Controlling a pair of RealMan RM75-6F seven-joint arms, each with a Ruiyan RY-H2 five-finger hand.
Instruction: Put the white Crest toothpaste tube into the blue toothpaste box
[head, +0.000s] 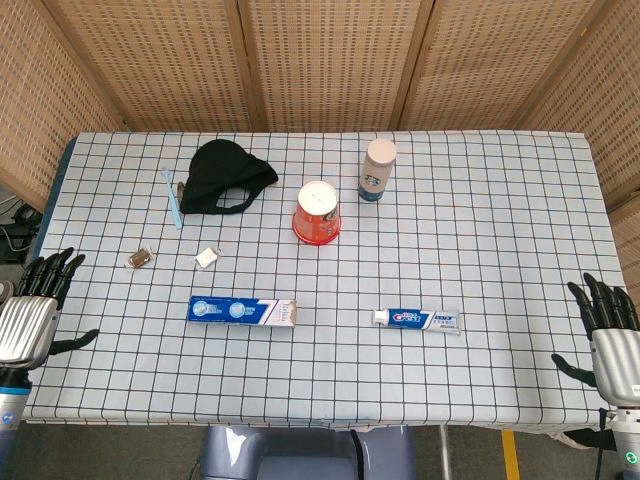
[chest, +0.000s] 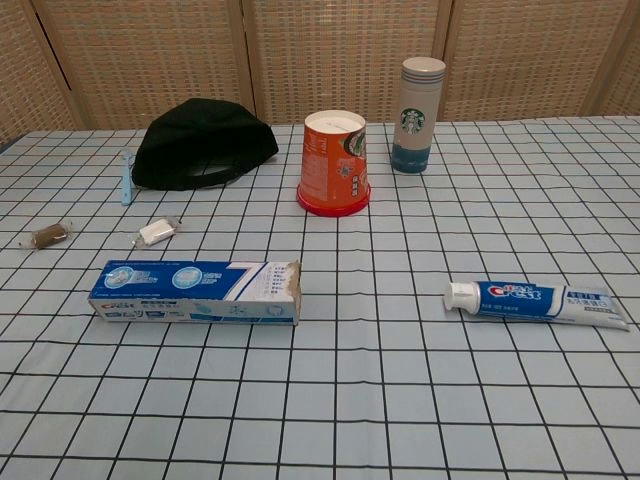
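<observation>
The white Crest toothpaste tube (head: 418, 319) (chest: 540, 300) lies flat on the checked cloth, front right, its cap pointing left. The blue toothpaste box (head: 242, 310) (chest: 195, 292) lies front left, its open end facing right toward the tube. My left hand (head: 32, 312) hovers at the table's left edge, fingers spread and holding nothing. My right hand (head: 610, 335) hangs at the right edge, fingers also apart and empty. Both hands are well away from tube and box. Neither hand shows in the chest view.
Behind stand an orange paper cup (head: 317, 212) (chest: 334, 163) and a Starbucks tumbler (head: 377, 169) (chest: 419, 101). A black cap (head: 226, 176) (chest: 200, 143), a blue razor (head: 173, 197) and two small wrapped sweets (head: 205, 257) (head: 139, 259) lie back left. Woven screens enclose the table.
</observation>
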